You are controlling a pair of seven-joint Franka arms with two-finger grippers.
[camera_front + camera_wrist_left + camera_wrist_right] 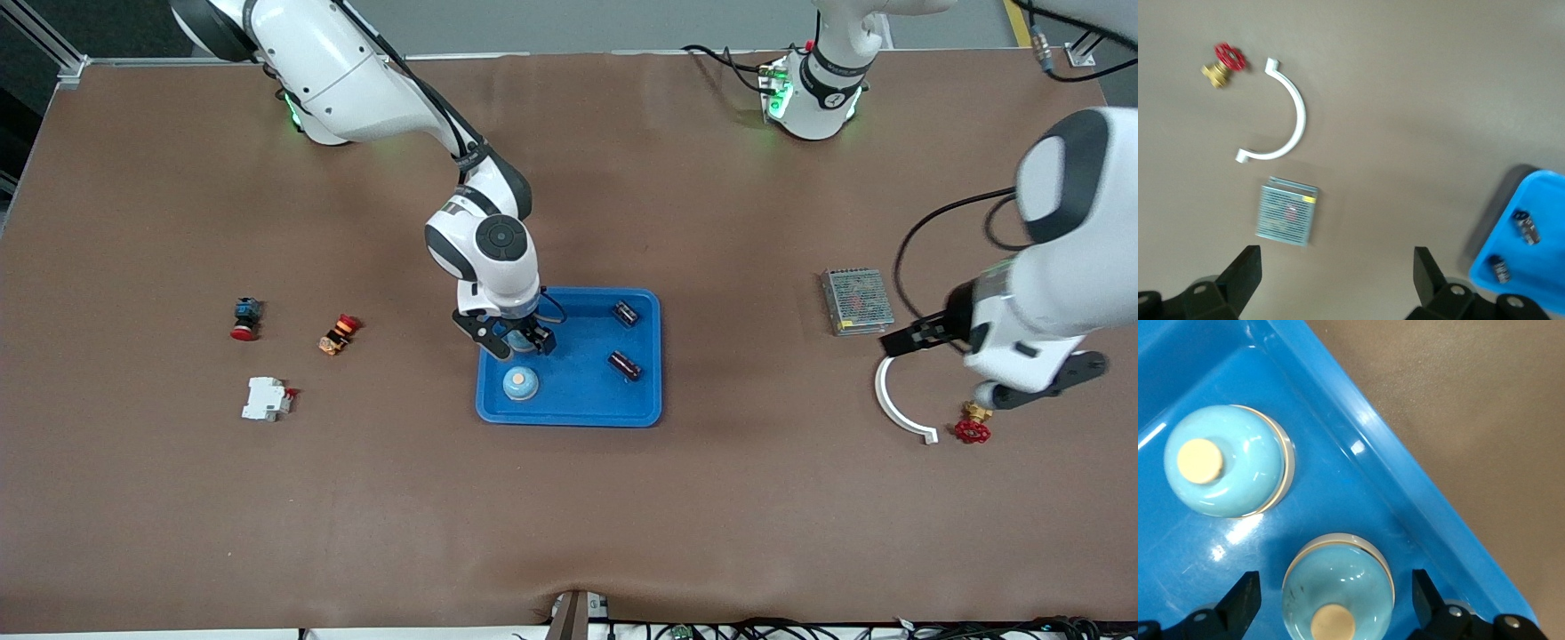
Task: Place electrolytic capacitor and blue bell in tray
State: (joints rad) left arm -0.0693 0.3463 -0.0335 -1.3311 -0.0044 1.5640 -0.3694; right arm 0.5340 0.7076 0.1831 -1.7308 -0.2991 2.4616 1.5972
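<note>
The blue tray (569, 418) lies mid-table. In it rest two dark electrolytic capacitors (626, 313) (625, 365) and a light-blue bell (520, 383) with a cream button. A second blue bell (1338, 587) sits in the tray's corner, farther from the front camera than the first. My right gripper (516, 342) hangs open straight over this second bell, one finger on each side, with a gap showing at both. My left gripper (1336, 257) moves open and empty, high over the left arm's end of the table.
Toward the left arm's end lie a metal-mesh power supply (858, 302), a white curved clip (898, 404) and a red-handled brass valve (972, 428). Toward the right arm's end lie two push buttons (246, 318) (339, 334) and a white breaker (267, 398).
</note>
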